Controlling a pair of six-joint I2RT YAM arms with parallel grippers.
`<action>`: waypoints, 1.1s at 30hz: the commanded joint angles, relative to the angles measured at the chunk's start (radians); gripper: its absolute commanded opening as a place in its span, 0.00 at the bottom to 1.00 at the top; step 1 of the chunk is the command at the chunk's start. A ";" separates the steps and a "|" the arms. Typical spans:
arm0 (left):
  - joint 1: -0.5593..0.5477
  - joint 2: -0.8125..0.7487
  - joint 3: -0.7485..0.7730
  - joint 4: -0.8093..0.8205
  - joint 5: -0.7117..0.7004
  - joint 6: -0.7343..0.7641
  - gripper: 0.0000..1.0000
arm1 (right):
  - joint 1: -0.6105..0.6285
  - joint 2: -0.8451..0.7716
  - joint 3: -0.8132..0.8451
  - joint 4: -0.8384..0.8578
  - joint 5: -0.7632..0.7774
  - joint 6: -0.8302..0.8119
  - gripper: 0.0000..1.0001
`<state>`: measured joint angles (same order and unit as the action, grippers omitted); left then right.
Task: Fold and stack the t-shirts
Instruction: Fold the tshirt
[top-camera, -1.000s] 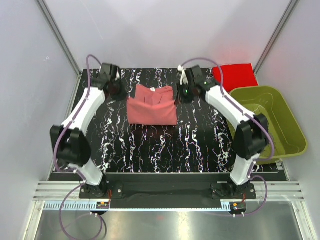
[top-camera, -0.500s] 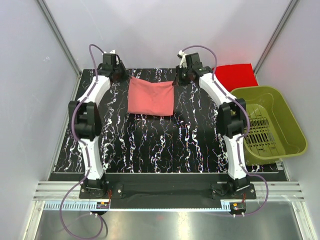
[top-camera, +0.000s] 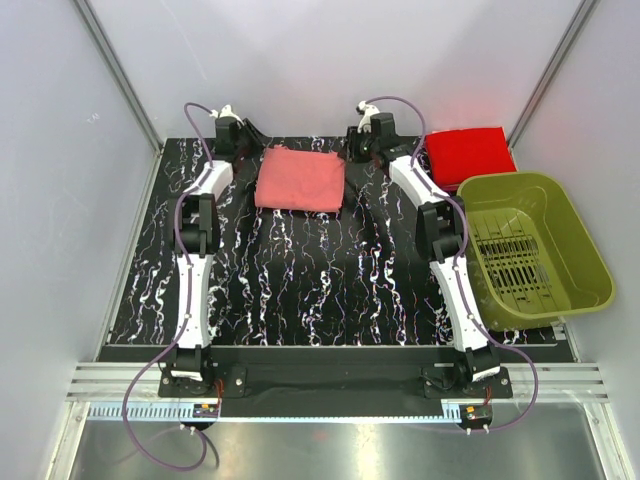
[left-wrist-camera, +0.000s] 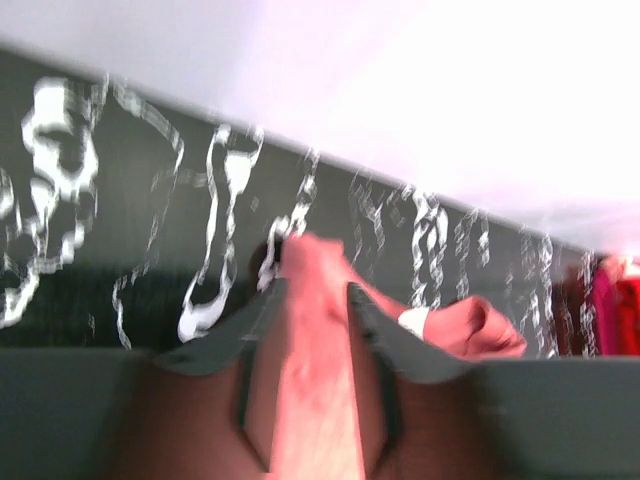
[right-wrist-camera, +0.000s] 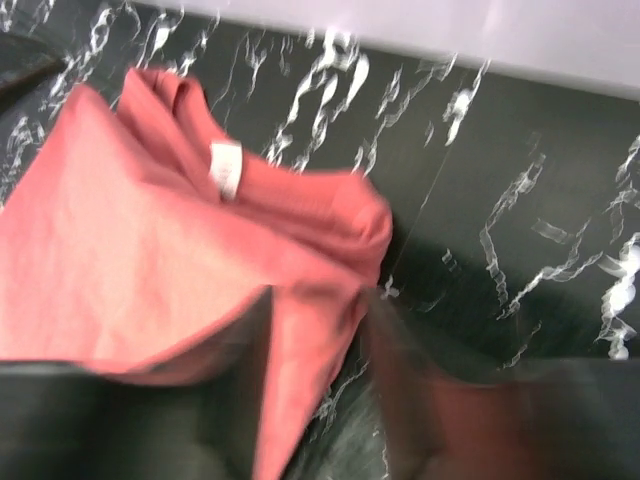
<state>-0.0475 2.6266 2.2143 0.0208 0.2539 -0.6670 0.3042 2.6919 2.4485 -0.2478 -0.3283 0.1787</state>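
The salmon-pink t-shirt (top-camera: 298, 180) lies folded in a rectangle at the back middle of the table. A brighter red t-shirt (top-camera: 470, 153) lies folded at the back right. My left gripper (top-camera: 243, 143) is at the pink shirt's far left corner and my right gripper (top-camera: 362, 148) at its far right corner. In the left wrist view the left gripper (left-wrist-camera: 315, 295) stands open with a strip of pink shirt (left-wrist-camera: 470, 325) between its fingers. The right gripper (right-wrist-camera: 320, 300) is open too, over an edge of the pink shirt (right-wrist-camera: 150, 250), whose white neck tag (right-wrist-camera: 225, 165) shows.
An olive-green plastic basket (top-camera: 575, 240) stands at the right edge of the black marbled table (top-camera: 300, 290), just in front of the red shirt. White walls close off the back and sides, right behind both grippers.
Both arms have stretched farther toward the back wall, carrying the pink shirt's far edge back with them. Both grippers were shut on the cloth and now stand parted.
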 joint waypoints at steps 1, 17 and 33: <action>0.006 -0.028 0.061 0.202 -0.044 0.024 0.40 | -0.017 0.023 0.073 0.149 0.054 0.018 0.54; 0.009 -0.595 -0.625 0.022 -0.016 0.385 0.61 | -0.025 -0.270 -0.276 -0.088 -0.296 -0.034 0.85; 0.032 -0.577 -0.757 -0.097 0.272 0.434 0.56 | -0.014 -0.239 -0.419 -0.183 -0.502 -0.143 0.77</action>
<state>-0.0261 2.0373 1.4368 -0.0845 0.4343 -0.2497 0.2798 2.4645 2.0533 -0.4015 -0.7593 0.0959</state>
